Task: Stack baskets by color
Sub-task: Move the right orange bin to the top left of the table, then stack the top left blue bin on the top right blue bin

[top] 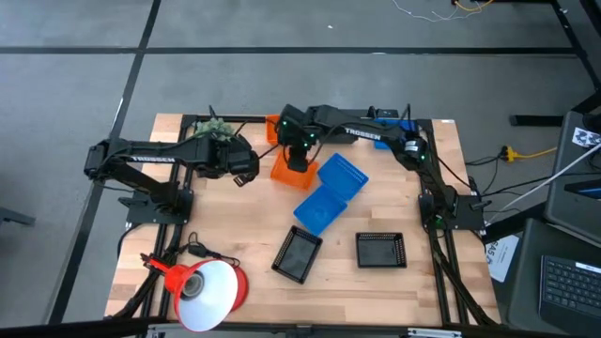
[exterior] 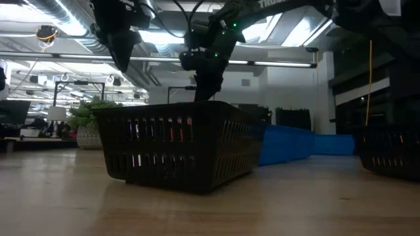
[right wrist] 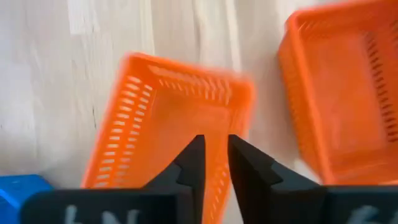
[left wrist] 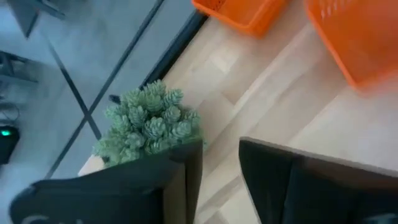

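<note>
Over the tabletop's [top: 235, 244] far middle, the right gripper [right wrist: 212, 163] hangs above an orange basket [right wrist: 168, 118], its fingers a narrow gap apart with nothing between them. That basket sits tilted; a second orange basket [right wrist: 339, 99] lies just beside it. In the high view two blue baskets [top: 331, 192] overlap near the centre, and two black baskets [top: 299, 253] [top: 380, 250] rest apart on the near side. The left gripper [left wrist: 221, 180] waits by the plant [left wrist: 149, 121] at the far left edge, fingers apart and empty. A red lamp [top: 207, 286] lies at the near left corner.
</note>
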